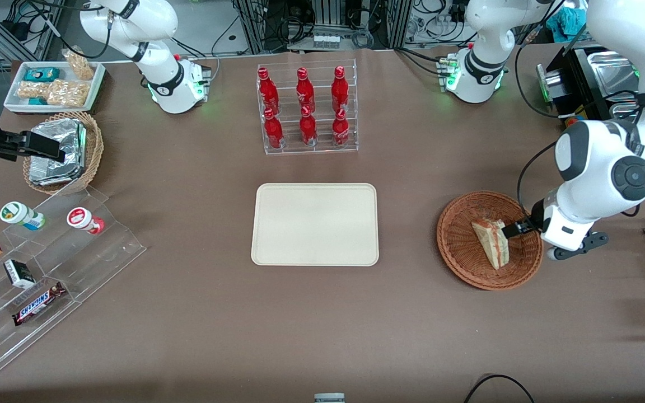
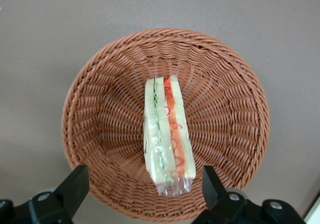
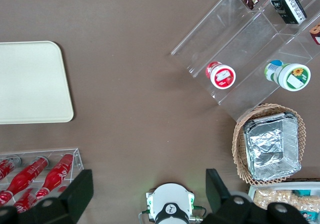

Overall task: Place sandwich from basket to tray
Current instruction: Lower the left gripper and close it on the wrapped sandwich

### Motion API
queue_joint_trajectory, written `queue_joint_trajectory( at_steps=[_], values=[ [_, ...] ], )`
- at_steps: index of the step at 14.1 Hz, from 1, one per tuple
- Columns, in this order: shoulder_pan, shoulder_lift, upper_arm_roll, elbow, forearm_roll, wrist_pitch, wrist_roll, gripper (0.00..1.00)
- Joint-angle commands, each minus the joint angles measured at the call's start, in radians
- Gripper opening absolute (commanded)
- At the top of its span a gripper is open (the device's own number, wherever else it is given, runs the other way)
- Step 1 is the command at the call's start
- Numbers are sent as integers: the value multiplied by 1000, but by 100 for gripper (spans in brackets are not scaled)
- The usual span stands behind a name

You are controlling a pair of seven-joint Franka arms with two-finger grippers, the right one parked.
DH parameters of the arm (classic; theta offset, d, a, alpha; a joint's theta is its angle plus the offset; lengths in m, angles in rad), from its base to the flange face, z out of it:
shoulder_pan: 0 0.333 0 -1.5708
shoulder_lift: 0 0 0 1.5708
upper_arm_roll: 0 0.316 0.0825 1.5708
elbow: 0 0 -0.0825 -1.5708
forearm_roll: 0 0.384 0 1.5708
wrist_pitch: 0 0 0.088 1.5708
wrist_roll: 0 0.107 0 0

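Note:
A plastic-wrapped sandwich (image 1: 491, 243) (image 2: 167, 134) with red and green filling stands on edge in the round reddish-brown wicker basket (image 1: 462, 252) (image 2: 100, 114), toward the working arm's end of the table. My left gripper (image 1: 515, 228) (image 2: 144, 177) hangs high above the basket, open. Its two black fingers (image 2: 77, 181) stand wide apart above the sandwich's wrapped end, touching nothing. The cream tray (image 1: 315, 224) (image 3: 30, 81) lies bare at the middle of the table.
A clear rack of red bottles (image 1: 307, 109) stands farther from the front camera than the tray. Toward the parked arm's end are a tan basket with foil packets (image 1: 65, 151), a white snack dish (image 1: 54, 84) and a clear stepped shelf (image 1: 48, 268).

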Motion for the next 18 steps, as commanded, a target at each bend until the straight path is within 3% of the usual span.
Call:
queue_joint_trajectory(
  at_steps=[1, 8, 9, 10, 11, 16, 18],
  values=[
    [-11, 58, -10, 5, 4, 71, -45, 100],
    [-14, 153, -10, -35, 13, 120, -38, 100],
    [-15, 157, -10, -35, 13, 122, -38, 89],
    [-15, 159, -10, -36, 11, 122, -38, 62],
    [-14, 157, -10, -36, 11, 120, -38, 43],
    [-9, 141, -10, -33, 11, 112, -38, 21],
    [-17, 109, -10, -26, 13, 102, 8, 20]
  ],
)
